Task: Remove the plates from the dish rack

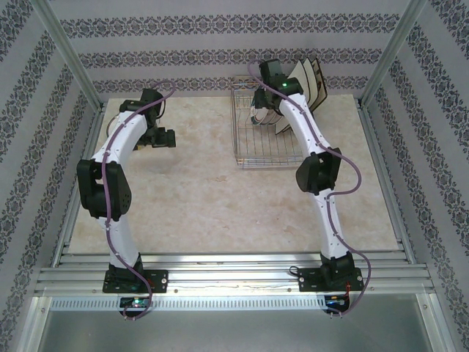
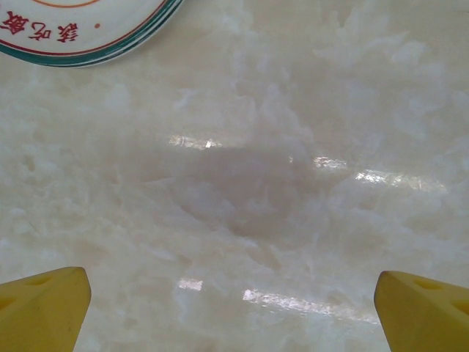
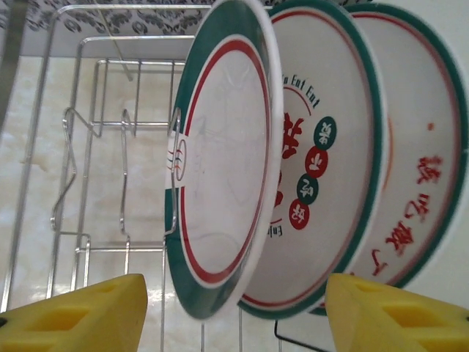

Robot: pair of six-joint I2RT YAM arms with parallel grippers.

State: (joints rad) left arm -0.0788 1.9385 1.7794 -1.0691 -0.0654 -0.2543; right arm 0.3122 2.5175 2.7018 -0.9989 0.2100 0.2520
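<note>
Three small round white plates with green and red rims stand upright in the wire dish rack (image 3: 95,147). The nearest plate (image 3: 220,147) leans left, with the second plate (image 3: 330,169) and third plate (image 3: 418,183) behind it. My right gripper (image 3: 234,319) is open, its yellow fingers (image 3: 73,315) either side of the lower rims of the two nearest plates, touching neither. My left gripper (image 2: 234,315) is open over bare table, near a round plate (image 2: 73,29) lying flat. From above, the right gripper (image 1: 264,110) is over the dish rack (image 1: 256,150).
Square cream plates (image 1: 308,82) stand at the rack's far right, close to the back wall. Aluminium frame posts and patterned walls ring the marble table (image 1: 198,191). The left gripper (image 1: 165,138) hangs at the far left of the table.
</note>
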